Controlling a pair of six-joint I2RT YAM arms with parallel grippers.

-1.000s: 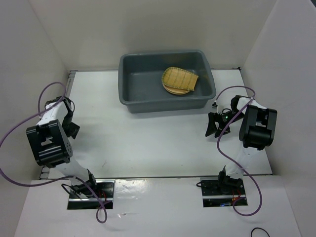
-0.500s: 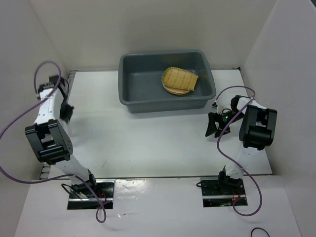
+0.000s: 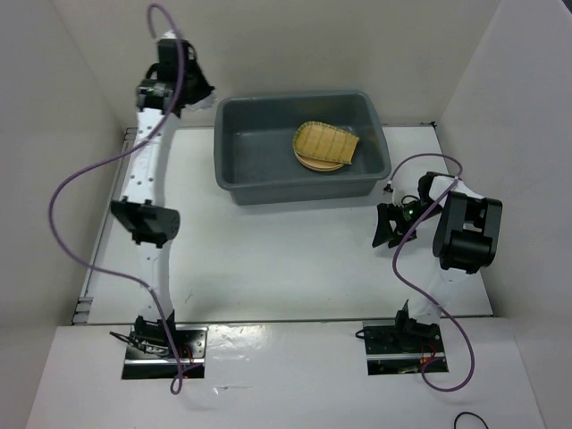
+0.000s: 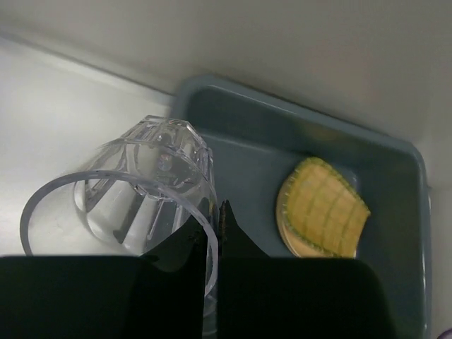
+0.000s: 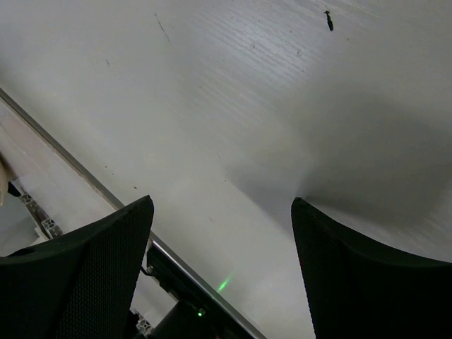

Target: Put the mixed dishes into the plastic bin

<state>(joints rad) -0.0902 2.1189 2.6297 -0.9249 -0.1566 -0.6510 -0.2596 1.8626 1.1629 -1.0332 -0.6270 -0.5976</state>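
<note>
1. The left arm reaches to the far left of the desk (image 3: 268, 259), up beside the far-left corner of the plastic bin (image 3: 268, 190).
2. The left end effector (image 4: 217, 222) is clenched on a clear glass cup (image 4: 152, 176), pinching the cup's wall at the rim, with one finger inside the mouth and the other outside it.
3. The glass cup is tilted in that grip, its open mouth toward the wrist camera and its faceted base pointing away. From the wrist it overlaps the bin's far-left corner and the desk beside it, so I cannot tell whether it hangs over the bin or over the desk.
4. The plastic bin is a dark grey tub with a flared rim, standing at the far middle of the desk.
5. Inside the bin, toward its right side, lies the ribbed bamboo tray (image 3: 327, 141), with its rounded end to the left.
6. A tan-yellow plate (image 3: 317, 165) lies under the tray with only its near edge showing. How many plates are stacked there I cannot tell.
7. The right end effector (image 5: 220, 203) is released — its two dark fingers stand wide apart with only bare desk between them, and it holds nothing.
8. It hovers at the right side of the desk, near of the bin's right corner and apart from it.
9. A purple cable (image 3: 67, 192) loops from the left arm out over the left edge of the desk.
</note>
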